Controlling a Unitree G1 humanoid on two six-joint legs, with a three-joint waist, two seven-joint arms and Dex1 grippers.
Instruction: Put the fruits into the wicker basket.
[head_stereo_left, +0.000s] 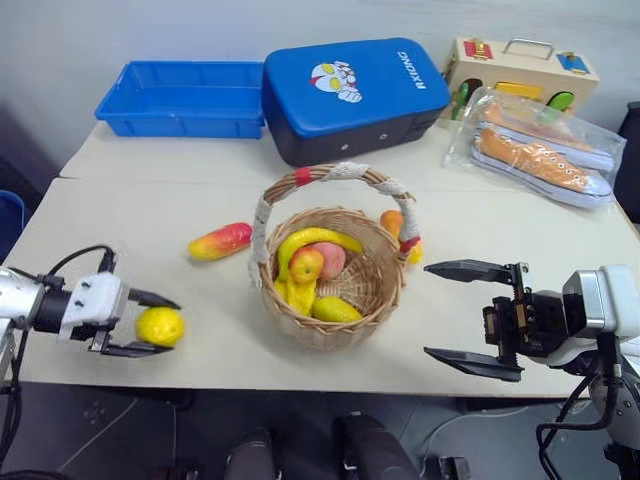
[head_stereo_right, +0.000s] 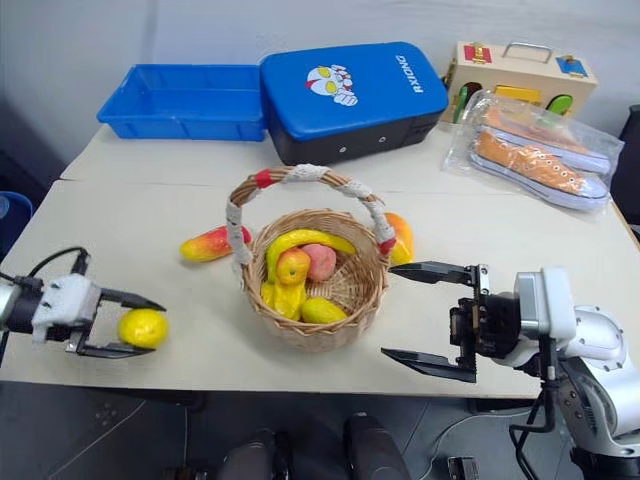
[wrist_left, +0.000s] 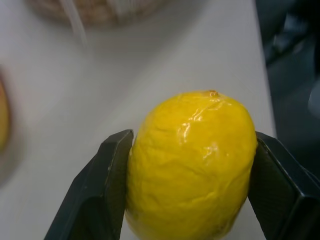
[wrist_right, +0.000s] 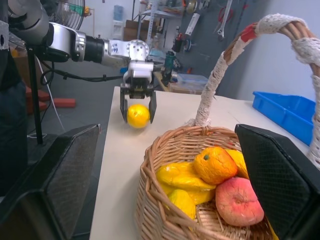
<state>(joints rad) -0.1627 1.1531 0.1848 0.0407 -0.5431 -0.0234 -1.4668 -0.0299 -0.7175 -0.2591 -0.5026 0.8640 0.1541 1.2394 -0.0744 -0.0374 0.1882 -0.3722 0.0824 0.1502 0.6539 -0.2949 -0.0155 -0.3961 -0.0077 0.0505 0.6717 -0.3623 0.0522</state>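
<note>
My left gripper (head_stereo_left: 172, 325) is shut on the round yellow lemon (head_stereo_left: 160, 327) near the table's front left edge; both fingers (wrist_left: 107, 190) press its sides. The wicker basket (head_stereo_left: 325, 328) stands mid-table, its wrapped handle (head_stereo_left: 340, 172) arching overhead. It holds a banana (head_stereo_left: 315, 238), a peach (head_stereo_left: 330, 258) and other yellow fruits. A red-to-yellow mango (head_stereo_left: 220, 241) lies on the table left of the basket. Behind the basket's right side an orange-yellow fruit (head_stereo_left: 392, 222) peeks out. To the basket's right my right gripper (head_stereo_left: 427, 310) hangs open and empty, pointing at it.
At the back stand a blue plastic tray (head_stereo_left: 180, 98), a blue case (head_stereo_left: 355, 95), a wooden toy box (head_stereo_left: 520, 65) and bagged shoes (head_stereo_left: 540, 150). The lemon sits close to the table's front edge (head_stereo_left: 250, 382).
</note>
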